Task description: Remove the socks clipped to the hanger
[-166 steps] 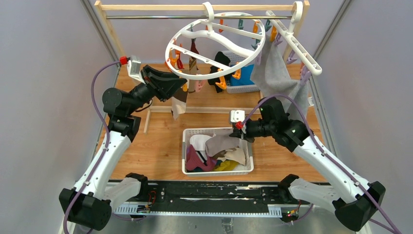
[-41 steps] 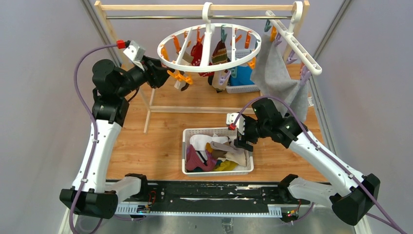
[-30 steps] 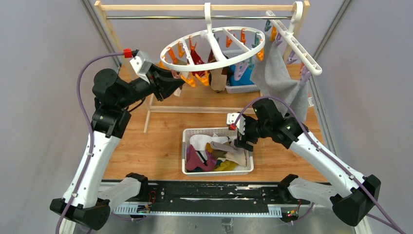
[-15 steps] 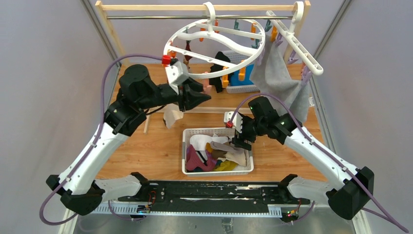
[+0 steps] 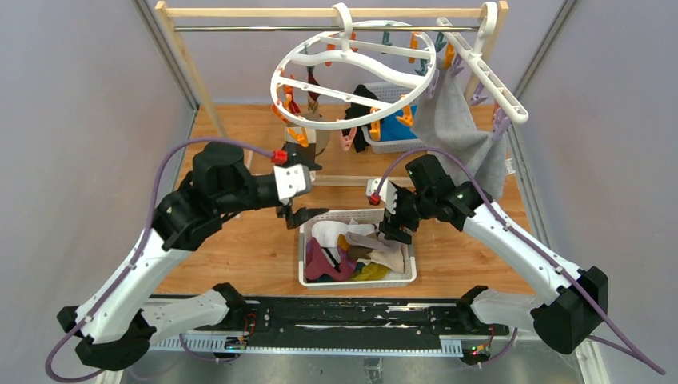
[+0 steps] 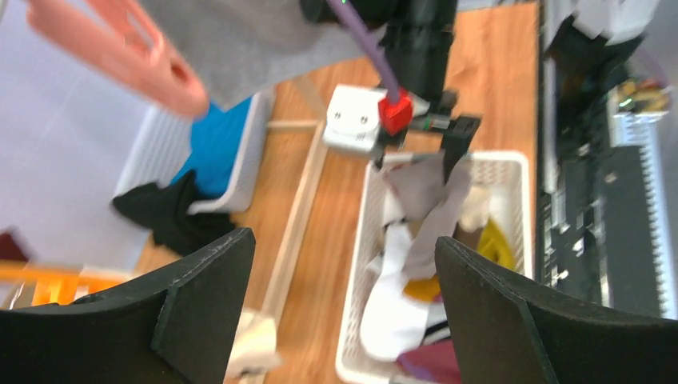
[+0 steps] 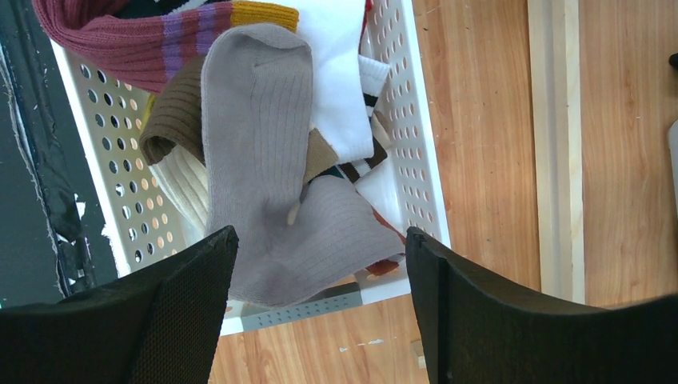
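Note:
The hanger (image 5: 356, 76), a round white ring with coloured clips, hangs tilted from the rail. A dark red sock (image 5: 310, 80) and a beige one (image 5: 320, 138) still hang from its clips. My left gripper (image 5: 313, 190) is open beside the far left corner of the white basket (image 5: 304, 240). In the left wrist view the left gripper (image 6: 344, 264) has nothing between its fingers, and a blurred cream sock (image 6: 252, 344) shows by the left finger, over the wood. My right gripper (image 5: 397, 228) (image 7: 320, 240) stands open above a grey sock (image 7: 264, 160) lying in the basket.
The basket holds several socks, white (image 5: 328, 232) and purple-red (image 5: 320, 264) among them. A grey cloth (image 5: 460, 120) hangs from the straight white rack (image 5: 484, 68). A second basket (image 5: 396, 128) with blue fabric stands at the back. A wooden strip (image 5: 352, 180) crosses the table.
My left arm swung down from the hanger toward the basket, then its jaws opened. The hanger rocked and tilted. The right arm barely moved.

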Robot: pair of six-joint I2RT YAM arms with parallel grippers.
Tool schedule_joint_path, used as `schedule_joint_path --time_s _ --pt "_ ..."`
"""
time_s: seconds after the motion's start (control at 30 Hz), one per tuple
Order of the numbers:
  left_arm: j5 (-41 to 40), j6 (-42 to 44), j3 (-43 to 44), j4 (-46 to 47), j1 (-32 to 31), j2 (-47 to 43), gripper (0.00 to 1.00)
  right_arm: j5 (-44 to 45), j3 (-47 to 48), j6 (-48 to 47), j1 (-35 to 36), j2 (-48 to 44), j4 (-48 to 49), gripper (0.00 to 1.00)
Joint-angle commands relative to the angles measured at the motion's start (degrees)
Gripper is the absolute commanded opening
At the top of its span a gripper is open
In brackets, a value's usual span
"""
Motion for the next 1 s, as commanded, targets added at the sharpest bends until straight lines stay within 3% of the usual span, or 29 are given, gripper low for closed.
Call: schedule_joint_path --time_s 0.0,0.1,0.3,0.4,0.5,0.57,0.77,0.97 --pt "-15.61 10.35 -3.9 -6.33 0.78 -6.05 0.89 -1.03 1.59 0.39 -0.76 0.06 -0.91 0.76" --pt "-25.62 10.05 -6.5 -6.07 4.95 -7.56 0.89 -1.55 1.45 0.32 -0.79 -0.05 -0.85 0.76" --pt "-33.7 4.43 -13.95 5.96 13.29 -9.31 0.9 -2.53 0.88 0.2 -0.79 -1.36 -0.52 0.76" --pt "-26.22 0.13 -13.68 11.01 21.7 -6.21 0.9 -3.31 0.66 0.36 -0.74 -2.22 -0.51 0.76" --pt "-9.46 -7.84 -13.44 17.33 33.91 -2.89 0.88 -3.52 -0.09 0.38 -0.73 -3.72 -0.3 0.77" --pt "-0.31 -11.39 -12.96 20.79 38.4 -0.71 0.88 -3.37 -0.96 0.38 -0.72 -4.83 0.09 0.77" --pt "13.15 -19.74 -11.82 32.15 39.77 3.38 0.91 -3.08 -3.44 0.14 -0.76 -7.32 1.48 0.77" --pt "13.53 -27.58 -6.26 38.68 39.82 9.67 0.89 -3.51 -2.87 0.2 -0.76 -6.44 1.68 0.77"
